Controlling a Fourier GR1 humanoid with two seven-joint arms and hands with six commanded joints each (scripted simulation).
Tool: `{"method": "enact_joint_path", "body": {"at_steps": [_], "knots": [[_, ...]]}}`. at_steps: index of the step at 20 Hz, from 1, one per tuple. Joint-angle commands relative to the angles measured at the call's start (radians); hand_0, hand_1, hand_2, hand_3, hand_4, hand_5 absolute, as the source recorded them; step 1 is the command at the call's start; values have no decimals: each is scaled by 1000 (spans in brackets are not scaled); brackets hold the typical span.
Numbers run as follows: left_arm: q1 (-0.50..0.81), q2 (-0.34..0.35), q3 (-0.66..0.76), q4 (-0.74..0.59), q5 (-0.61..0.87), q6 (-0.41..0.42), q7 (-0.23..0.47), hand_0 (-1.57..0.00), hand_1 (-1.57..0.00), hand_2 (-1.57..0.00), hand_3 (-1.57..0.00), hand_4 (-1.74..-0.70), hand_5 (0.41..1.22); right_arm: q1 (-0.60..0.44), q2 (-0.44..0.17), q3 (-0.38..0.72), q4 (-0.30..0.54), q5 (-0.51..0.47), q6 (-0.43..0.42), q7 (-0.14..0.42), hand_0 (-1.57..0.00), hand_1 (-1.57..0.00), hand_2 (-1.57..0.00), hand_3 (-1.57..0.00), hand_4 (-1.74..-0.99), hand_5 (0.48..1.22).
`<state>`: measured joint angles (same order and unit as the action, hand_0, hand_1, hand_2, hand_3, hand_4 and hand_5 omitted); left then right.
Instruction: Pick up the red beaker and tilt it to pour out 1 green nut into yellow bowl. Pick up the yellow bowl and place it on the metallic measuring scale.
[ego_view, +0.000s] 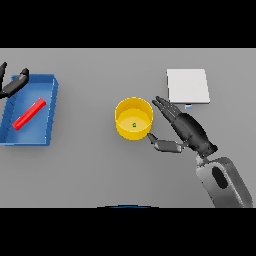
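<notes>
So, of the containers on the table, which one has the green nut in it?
The round yellow bowl at mid-table, beside the open right hand: a small green nut lies on its floor. The rectangular blue tray at the left holds only the red beaker, lying flat.

Left hand (14, 83) cut off by the left edge; nut (134, 125) small but visible.

At the left we see a blue tray (50, 102), shallow and rectangular, sitting slightly askew on the grey table (90, 170). Its long right side faces the table's middle, and its near edge runs roughly level with the table's centre line.
</notes>
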<state>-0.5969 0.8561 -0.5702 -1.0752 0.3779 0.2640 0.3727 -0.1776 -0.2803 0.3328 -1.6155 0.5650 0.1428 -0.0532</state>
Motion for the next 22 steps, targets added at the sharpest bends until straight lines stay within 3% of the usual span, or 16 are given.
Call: {"method": "enact_joint_path", "body": {"at_steps": [1,5,8,10,18,22], "knots": [[3,1,-3,-9,-1,3,2,-6,-6,-5,-4,-719,664,-28,-18,37,6,39,27,-11,1,1,1,1,-1220,701],[3,-5,-4,6,-3,-1,-9,-2,-2,-2,-1,-712,672,-181,-110,149,62,178,118,-84,1,1,1,1,-1228,703],[16,3,2,-6,11,-14,-22,-1,0,0,0,-714,682,-282,-119,209,135,227,184,-95,1,1,1,1,-1213,705],[18,9,8,-12,19,-17,-22,0,0,0,0,-719,684,-325,-132,246,172,251,219,-135,1,1,1,1,-1212,705],[29,3,14,-13,29,-12,-29,1,1,1,1,-724,687,-478,-89,356,379,343,280,-136,1,1,1,1,-1239,705],[42,14,17,-23,30,-7,-38,1,1,1,1,-721,682,-510,-78,392,434,362,318,-146,1,1,1,1,-1270,727]]}}
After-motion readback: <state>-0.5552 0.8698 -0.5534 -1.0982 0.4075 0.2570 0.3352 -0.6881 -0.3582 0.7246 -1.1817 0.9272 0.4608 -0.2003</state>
